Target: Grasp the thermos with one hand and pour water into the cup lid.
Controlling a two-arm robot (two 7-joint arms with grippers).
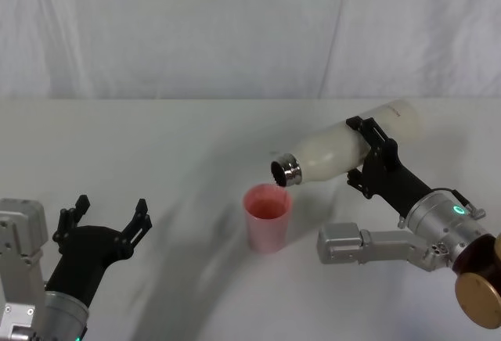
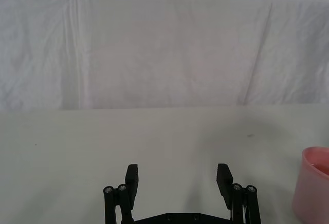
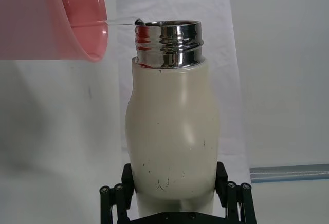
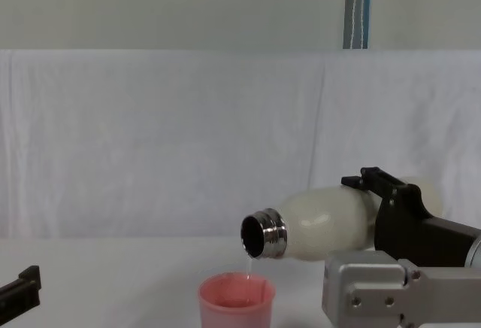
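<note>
The right gripper (image 4: 376,192) had the thermos (image 4: 323,223) tipped sideways, a thin stream dribbling into the cup lid (image 4: 236,304) right below.

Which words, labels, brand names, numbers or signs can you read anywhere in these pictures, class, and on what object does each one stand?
None can be read.
Tall cream-white matte thermos, held tilted by the right gripper: a faint reddish mark near its base in the head view, too small and blurred to read.
Small pink plastic cup lid: no text visible.
Left gripper, open and idle at the table's left: no text visible.
</note>
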